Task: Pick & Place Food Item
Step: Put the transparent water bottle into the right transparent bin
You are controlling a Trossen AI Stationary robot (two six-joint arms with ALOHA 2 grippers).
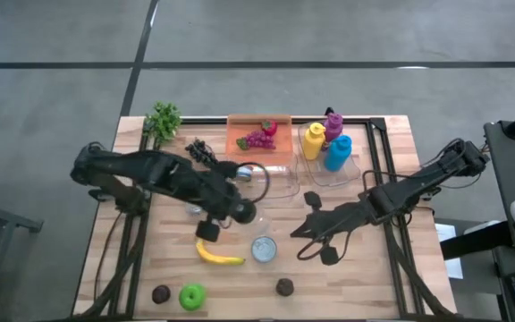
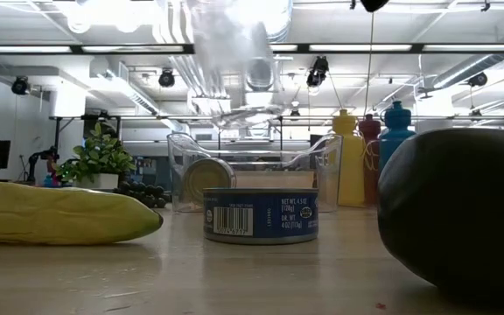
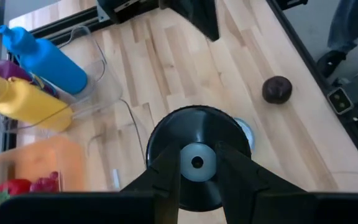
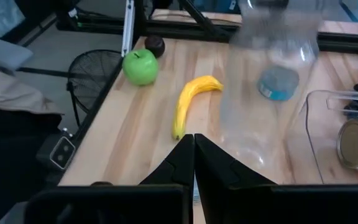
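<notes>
Gripping a clear container (image 1: pixel 242 213) with a dark round end, the left gripper (image 1: pixel 229 207) sits over the middle of the table, with its fingers (image 3: pixel 166 177) clamped on either side of the container. In the low view the container (image 2: pixel 234 52) hangs well above the tabletop, over the tin can (image 2: pixel 261 214).

The right gripper (image 1: pixel 304 228) is right of centre and near the can. Its fingers are pressed together with nothing between them (image 4: pixel 194 146).

A banana (image 1: pixel 217 255) lies on the wood just beside the tin can (image 1: pixel 264 249), and the two are not touching. A green apple (image 1: pixel 191 295) sits at the near edge with a dark round fruit (image 1: pixel 160 293) beside it. A second dark fruit (image 1: pixel 284 286) sits farther right, below the can.

An orange tray (image 1: pixel 280 143) at the far edge holds purple grapes (image 1: pixel 257 139) and a strawberry (image 1: pixel 267 127). Beside it a clear tray (image 1: pixel 351 174) holds a yellow bottle (image 1: pixel 313 141), a purple bottle (image 1: pixel 333 123) and a blue bottle (image 1: pixel 338 152), all upright.

A clear bin (image 2: pixel 331 171) behind the tin can has another can (image 2: pixel 204 179) lying on its side in it. A small plant (image 1: pixel 163 119) is at the far left corner, with dark grapes (image 1: pixel 199 150) near it.
</notes>
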